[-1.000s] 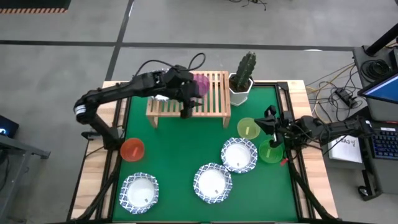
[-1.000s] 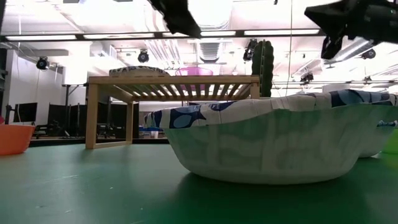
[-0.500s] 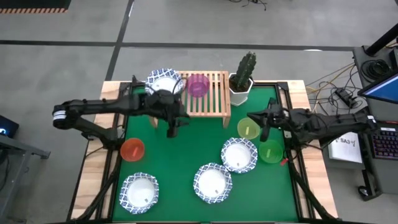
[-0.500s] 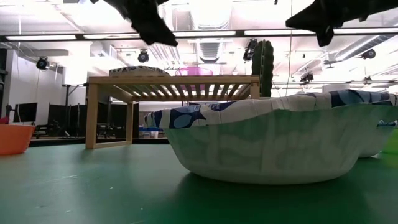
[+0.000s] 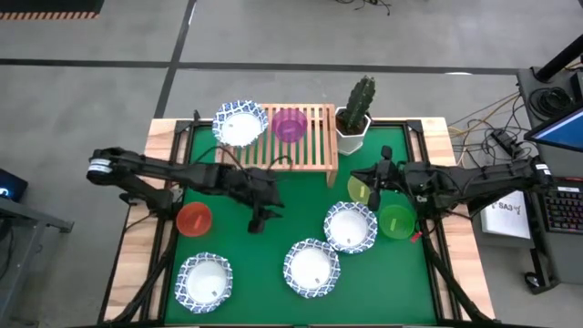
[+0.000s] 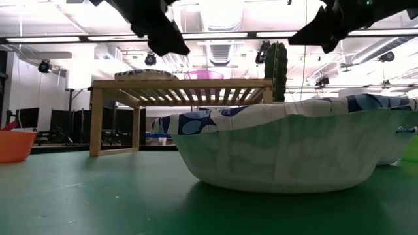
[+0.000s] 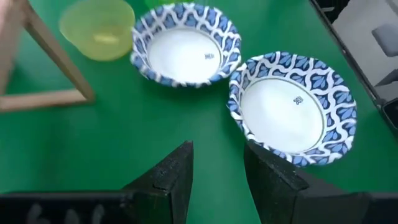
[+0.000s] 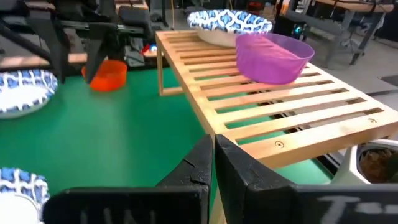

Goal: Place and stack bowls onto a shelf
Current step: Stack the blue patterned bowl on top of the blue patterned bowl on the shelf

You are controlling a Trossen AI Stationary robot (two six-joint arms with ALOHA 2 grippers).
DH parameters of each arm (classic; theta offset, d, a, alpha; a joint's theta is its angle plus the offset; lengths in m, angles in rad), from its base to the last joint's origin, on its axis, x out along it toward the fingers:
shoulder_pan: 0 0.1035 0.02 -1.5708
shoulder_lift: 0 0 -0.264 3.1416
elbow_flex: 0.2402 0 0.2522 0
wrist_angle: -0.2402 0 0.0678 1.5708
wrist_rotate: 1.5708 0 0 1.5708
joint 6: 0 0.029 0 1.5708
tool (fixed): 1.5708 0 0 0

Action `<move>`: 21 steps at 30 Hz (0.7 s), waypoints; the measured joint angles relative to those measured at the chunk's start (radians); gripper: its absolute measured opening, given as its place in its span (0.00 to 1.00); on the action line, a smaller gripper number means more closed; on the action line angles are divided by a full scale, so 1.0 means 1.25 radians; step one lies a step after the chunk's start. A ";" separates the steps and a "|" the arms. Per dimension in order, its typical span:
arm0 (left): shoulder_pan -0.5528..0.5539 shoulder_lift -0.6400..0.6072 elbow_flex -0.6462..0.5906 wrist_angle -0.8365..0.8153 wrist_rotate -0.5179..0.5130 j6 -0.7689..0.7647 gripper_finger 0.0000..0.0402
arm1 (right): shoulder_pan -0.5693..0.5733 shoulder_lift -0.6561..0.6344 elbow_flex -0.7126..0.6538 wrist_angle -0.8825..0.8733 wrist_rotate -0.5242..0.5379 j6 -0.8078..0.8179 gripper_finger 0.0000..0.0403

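Note:
The light-wood shelf (image 5: pixel 301 150) stands at the table's far side. One blue-rimmed white bowl (image 5: pixel 240 123) and the purple bowl (image 5: pixel 290 125) sit on its slats. Three more blue-rimmed bowls (image 5: pixel 351 228) (image 5: pixel 311 267) (image 5: pixel 204 281) rest on the green mat, as do the red bowl (image 5: pixel 194 219), yellow bowl (image 5: pixel 361 189) and green bowl (image 5: pixel 396 221). My left gripper (image 5: pixel 260 219) hovers open over bare mat near the table's middle, empty (image 7: pixel 217 168). My right gripper (image 5: pixel 375 185) hangs above the yellow bowl, shut and empty (image 8: pixel 213 155).
A cactus in a white pot (image 5: pixel 355 117) stands just right of the shelf. Wooden edges frame the mat (image 5: pixel 228 196). Open mat lies between the shelf's front and the row of bowls. The shelf's right half (image 8: pixel 292 106) has bare slats beside the purple bowl (image 8: pixel 273 56).
My left gripper has drawn back from over the shelf toward the table's near edge, and now hangs over the mat's middle; the blue-rimmed bowl it covered stays on the shelf's left end. My right gripper has moved toward the table's left, from beside the green bowl to over the yellow one.

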 joint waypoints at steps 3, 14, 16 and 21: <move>-0.017 0.046 0.013 -0.013 0.000 -0.046 0.31 | 0.000 -0.006 0.000 0.001 -0.003 -0.013 0.02; -0.058 0.254 0.222 -0.195 -0.001 -0.179 0.40 | 0.000 0.002 -0.040 0.035 -0.070 0.019 0.02; -0.065 0.299 0.278 -0.250 -0.015 -0.187 0.45 | 0.000 -0.003 -0.040 0.039 -0.084 0.009 0.02; -0.099 0.396 0.359 -0.275 -0.025 -0.195 0.52 | 0.000 -0.034 -0.040 0.049 -0.103 -0.044 0.02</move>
